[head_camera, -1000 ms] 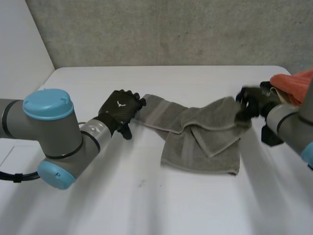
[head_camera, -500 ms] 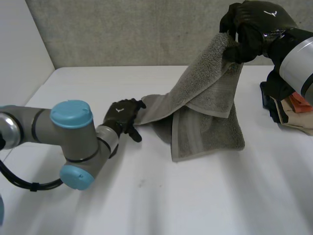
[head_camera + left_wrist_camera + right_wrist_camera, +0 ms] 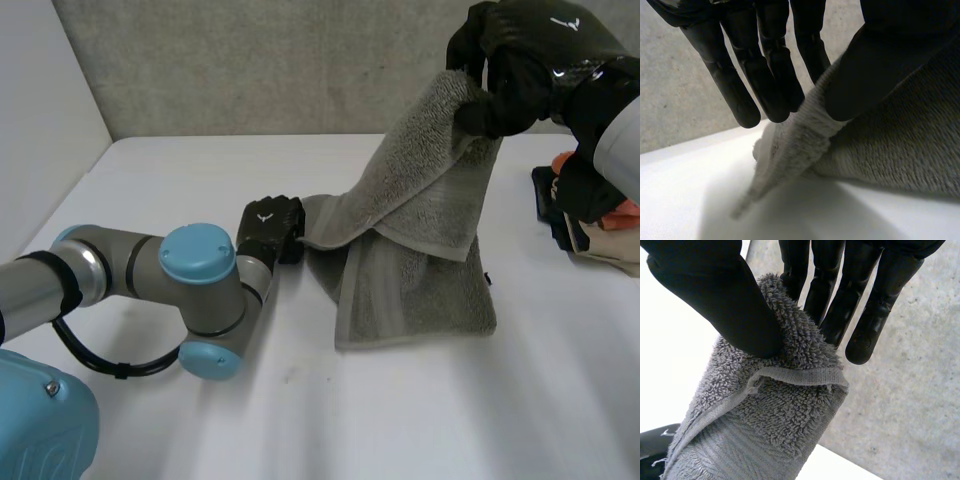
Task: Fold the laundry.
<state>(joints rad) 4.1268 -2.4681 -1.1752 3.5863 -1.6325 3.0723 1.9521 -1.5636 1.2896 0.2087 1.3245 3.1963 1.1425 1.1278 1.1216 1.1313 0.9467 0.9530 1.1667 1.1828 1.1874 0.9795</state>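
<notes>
Head view: right hand (image 3: 525,65) pinches the grey towel (image 3: 420,200) aloft, left hand (image 3: 268,228) clamps its lower corner.

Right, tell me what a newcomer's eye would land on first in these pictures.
The grey towel stands out first, hanging like a tent from the right robot hand, which pinches one corner high above the white table. Next comes the left robot hand, low on the table, pinching the towel's opposite end. A pile of orange and beige laundry lies at the table's right edge.
</notes>
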